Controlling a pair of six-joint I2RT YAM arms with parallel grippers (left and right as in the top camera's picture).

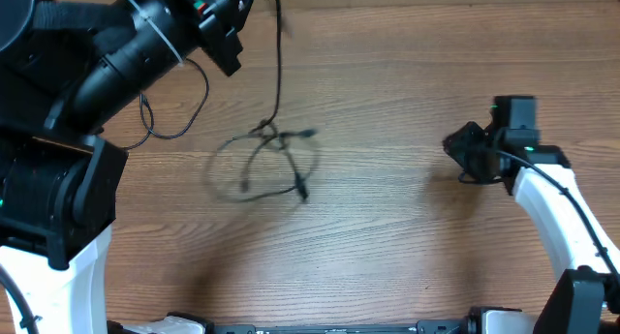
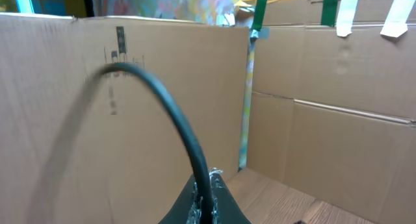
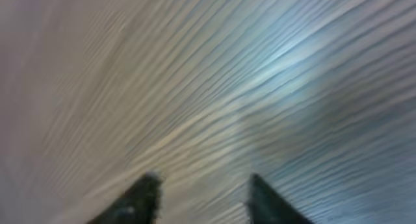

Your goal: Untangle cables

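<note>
The cables (image 1: pixel 266 160) form a loose black bundle with a knot near its top, blurred, at the table's centre left. One strand (image 1: pixel 278 53) rises from the knot to my left gripper (image 1: pixel 242 0), raised high at the top left. In the left wrist view my left gripper (image 2: pixel 207 201) is shut on that cable (image 2: pixel 175 120), which arcs up and to the left. My right gripper (image 1: pixel 457 150) hovers well to the right of the bundle. In the right wrist view my right gripper (image 3: pixel 203 178) is open, with only blurred wood grain between its fingers.
A thin black wire loop (image 1: pixel 179 116) lies on the table beside the left arm (image 1: pixel 107 73). Cardboard walls (image 2: pixel 312 113) with green and white tape stand behind the wooden table (image 1: pixel 387 237). The right arm's white link (image 1: pixel 562 218) runs along the right edge.
</note>
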